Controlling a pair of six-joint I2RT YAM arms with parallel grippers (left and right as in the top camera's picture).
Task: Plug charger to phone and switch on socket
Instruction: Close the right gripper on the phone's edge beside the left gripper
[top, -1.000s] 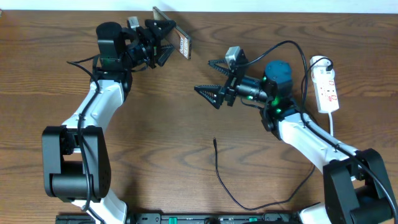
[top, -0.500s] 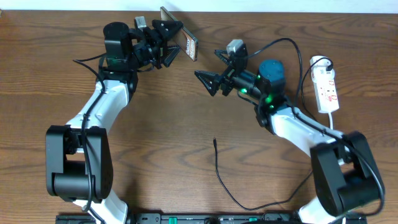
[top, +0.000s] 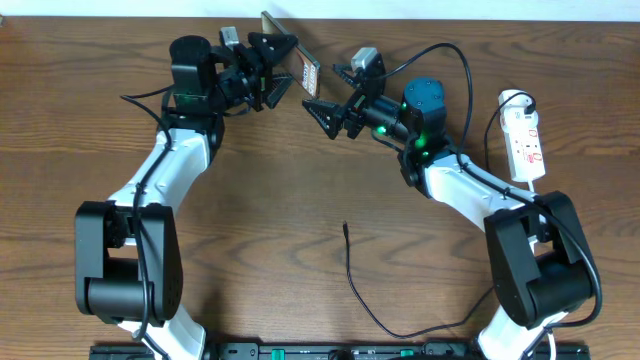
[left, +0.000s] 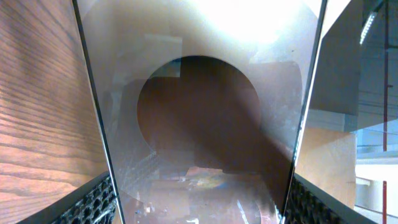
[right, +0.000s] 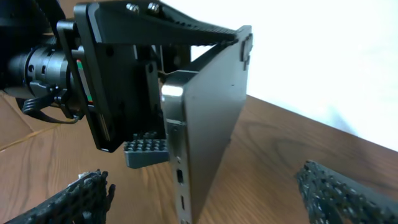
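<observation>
My left gripper (top: 278, 64) is shut on the phone (top: 303, 68) and holds it on edge above the table's far side. The phone's glossy face fills the left wrist view (left: 199, 124), clamped between both fingers. My right gripper (top: 333, 92) is open and empty, just right of the phone with its fingers on either side of the phone's end. In the right wrist view the phone's thin edge (right: 177, 180) with its port faces me. The charger (top: 352, 282) lies loose on the table, its tip (top: 344, 226) pointing away. The socket (top: 526, 142) lies at the far right.
The charger cable curves from mid-table toward the front edge. The socket's white cord (top: 533, 200) runs toward my right arm. A thick black arm cable (top: 470, 85) loops above my right arm. The table's back edge (top: 420, 20) is just behind the phone.
My right gripper has swung left and toward the back until its open fingers flank the phone. My left gripper has shifted the phone slightly right. The charger and socket have not moved.
</observation>
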